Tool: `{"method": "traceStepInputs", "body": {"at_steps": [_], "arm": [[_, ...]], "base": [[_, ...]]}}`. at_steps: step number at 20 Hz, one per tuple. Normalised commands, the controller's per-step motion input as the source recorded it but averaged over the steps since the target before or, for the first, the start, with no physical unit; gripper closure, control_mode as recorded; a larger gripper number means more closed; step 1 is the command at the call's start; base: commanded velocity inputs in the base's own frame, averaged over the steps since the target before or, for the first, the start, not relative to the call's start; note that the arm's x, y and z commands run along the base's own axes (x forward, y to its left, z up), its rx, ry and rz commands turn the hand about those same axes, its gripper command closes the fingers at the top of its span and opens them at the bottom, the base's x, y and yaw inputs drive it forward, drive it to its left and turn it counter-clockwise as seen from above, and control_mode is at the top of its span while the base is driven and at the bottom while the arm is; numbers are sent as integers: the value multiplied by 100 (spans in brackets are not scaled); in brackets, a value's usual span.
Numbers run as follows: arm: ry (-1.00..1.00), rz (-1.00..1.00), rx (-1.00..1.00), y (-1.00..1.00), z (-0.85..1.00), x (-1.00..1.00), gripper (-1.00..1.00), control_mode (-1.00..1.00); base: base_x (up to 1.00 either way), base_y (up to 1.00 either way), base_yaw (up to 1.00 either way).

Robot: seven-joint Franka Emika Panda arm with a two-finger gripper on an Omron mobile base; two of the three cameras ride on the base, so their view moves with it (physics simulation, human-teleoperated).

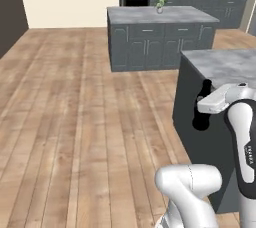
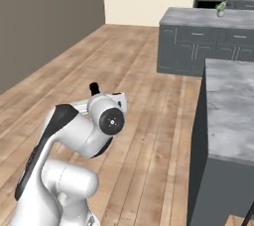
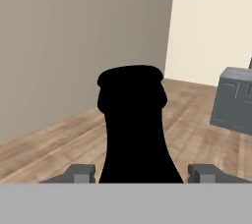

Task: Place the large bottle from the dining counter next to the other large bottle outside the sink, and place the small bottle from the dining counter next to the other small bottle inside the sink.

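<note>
floor fills the left of the left base view, bare wooden planks running toward a cream wall. further right, the island stands with a small plant on it, well apart from the arm. right of that comes the dark end of the dining worktop, and just before it the gripper carries a black bottle, seen here as a dark shape hanging past the white hand.

in the hand view the bottle stands between the two finger tips, neck and rounded lip rising up the view, shoulders widening toward the jaws. the jaws are wide and closed on its body, so it is grasped, not loose. whether it is the large or the small one i cannot tell.

its long axis runs across the gripper's line of sight. in the right base view the neck pokes up past the hand, tilted a little, so the bottle looks near upright, mouth up.

the step in hand looks like carrying it from the dining worktop to the sink, which is not in sight. to do that well, hold the grip firm while the base drives, keep the bottle mouth up, hold the arm tucked so it clears the worktop's corner, and wait to lower it until the matching bottle is seen.
</note>
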Motion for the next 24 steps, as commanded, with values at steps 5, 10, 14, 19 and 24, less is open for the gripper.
{"method": "traceStepInputs", "body": {"at_steps": [5,10,14,19,24], "arm": [[0,0,0,0,0,0,100,100],[0,0,0,0,0,0,100,100],[0,0,0,0,0,0,100,100],[0,0,0,0,0,0,100,100],[0,0,0,0,0,0,100,100]], "base": [[77,31,-1],[94,41,-3],[100,43,-3],[100,38,-5],[100,38,-6]]}}
